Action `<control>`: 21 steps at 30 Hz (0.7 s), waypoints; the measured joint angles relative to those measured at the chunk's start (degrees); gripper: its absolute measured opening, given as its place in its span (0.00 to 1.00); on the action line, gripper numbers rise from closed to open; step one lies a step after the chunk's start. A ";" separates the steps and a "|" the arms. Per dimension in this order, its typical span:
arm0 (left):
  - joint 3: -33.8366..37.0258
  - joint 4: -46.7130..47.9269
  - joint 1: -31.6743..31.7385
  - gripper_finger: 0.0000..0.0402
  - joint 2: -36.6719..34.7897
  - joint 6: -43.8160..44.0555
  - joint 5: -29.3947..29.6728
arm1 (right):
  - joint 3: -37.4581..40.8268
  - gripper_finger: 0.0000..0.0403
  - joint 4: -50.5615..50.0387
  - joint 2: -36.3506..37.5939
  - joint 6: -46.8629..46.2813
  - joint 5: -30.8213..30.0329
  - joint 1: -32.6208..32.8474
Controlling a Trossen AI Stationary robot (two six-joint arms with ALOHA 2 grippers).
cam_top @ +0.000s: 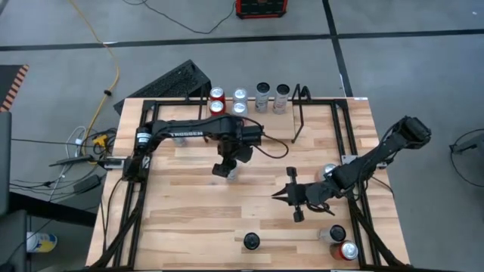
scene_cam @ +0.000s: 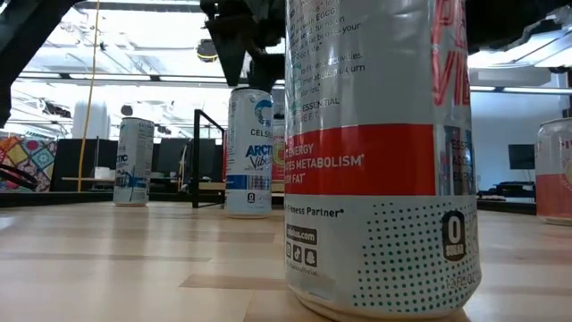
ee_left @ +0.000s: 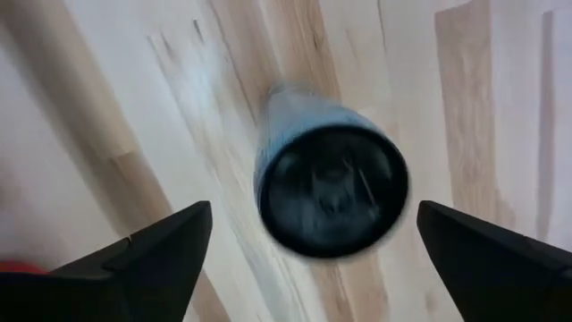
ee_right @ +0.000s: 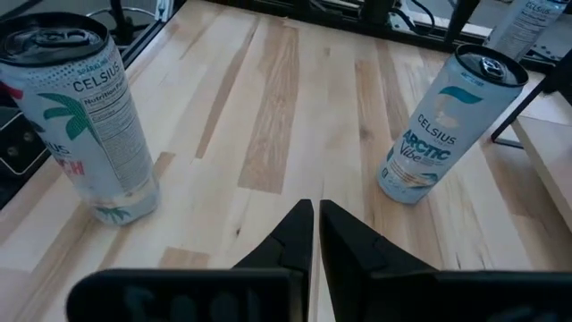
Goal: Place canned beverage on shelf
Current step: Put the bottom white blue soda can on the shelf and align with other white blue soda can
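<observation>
A white-and-blue Arctic Vibe can [cam_top: 233,173] stands upright on its base on the wooden table, mid-table; it also shows in the low view [scene_cam: 248,152]. My left gripper [cam_top: 226,161] hovers just above it, open. In the left wrist view the can's dark top [ee_left: 331,183] lies between and beyond the two fingers [ee_left: 165,255], untouched. The black wire shelf [cam_top: 302,102] stands at the table's far edge with several cans [cam_top: 240,102] in it. My right gripper [cam_top: 290,193] is shut and empty, right of centre, pointing toward the table's left edge [ee_right: 315,219].
Three cans stand near the table's near edge [cam_top: 251,241] [cam_top: 336,234] [cam_top: 348,251], and one [cam_top: 329,172] beside my right arm. One near-edge can fills the low view's foreground [scene_cam: 375,152]. Black tubular rails [cam_top: 349,151] run along the table's sides. Bare wood lies at the left.
</observation>
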State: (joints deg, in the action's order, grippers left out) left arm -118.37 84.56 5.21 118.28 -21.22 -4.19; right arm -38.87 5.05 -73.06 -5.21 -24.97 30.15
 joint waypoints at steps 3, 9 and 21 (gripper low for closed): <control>-5.40 4.82 0.65 0.94 0.01 2.30 0.13 | 0.00 0.12 0.34 0.00 -0.02 0.00 0.00; -10.64 5.53 1.55 0.94 -5.24 10.34 0.84 | -0.02 0.12 0.41 -0.02 -0.85 0.00 0.00; 15.56 -6.44 -1.95 0.94 -38.45 21.17 2.13 | -0.04 0.12 5.17 -0.04 -0.85 -0.81 -2.68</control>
State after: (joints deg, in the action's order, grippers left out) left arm -102.81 78.11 3.26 79.84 -0.05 -2.06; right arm -38.92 10.21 -73.10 -6.07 -25.78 27.47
